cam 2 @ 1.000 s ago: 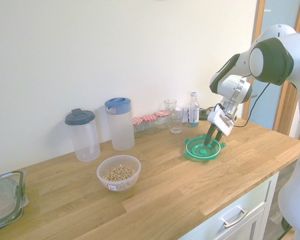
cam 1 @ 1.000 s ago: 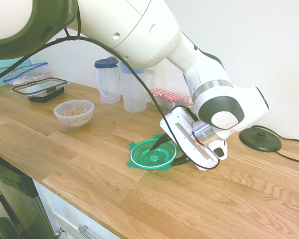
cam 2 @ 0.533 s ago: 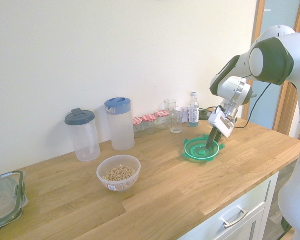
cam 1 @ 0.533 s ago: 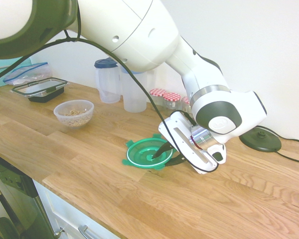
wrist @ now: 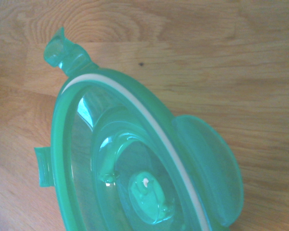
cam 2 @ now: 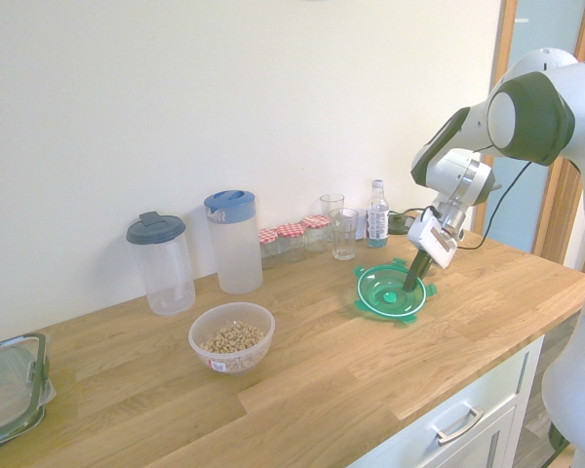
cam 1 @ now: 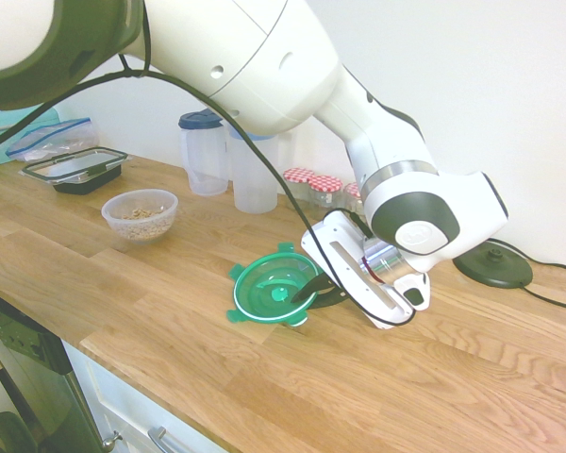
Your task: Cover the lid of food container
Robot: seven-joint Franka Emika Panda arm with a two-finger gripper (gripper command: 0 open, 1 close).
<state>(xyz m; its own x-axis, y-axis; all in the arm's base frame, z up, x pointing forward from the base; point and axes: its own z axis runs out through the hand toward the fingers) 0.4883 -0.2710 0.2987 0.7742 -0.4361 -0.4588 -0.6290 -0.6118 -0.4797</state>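
The gripper (cam 1: 313, 289) has just pinched the green lid (cam 1: 274, 291) and tipped it up off the counter (cam 1: 170, 302) — grasp made; cereal bowl (cam 1: 140, 214) waits far left.

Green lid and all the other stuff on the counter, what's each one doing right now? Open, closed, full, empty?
Green lid: off its bowl, tilted up on the counter, gripped at one edge.
Gripper: shut on the green lid.
Cereal bowl: uncovered, cereal inside.
Two pitchers: upright, lids on, looking empty.
Rectangular container: lid on.
Small jars: red checked lids on.
Glasses: upright, empty.
Bottle: upright, capped.
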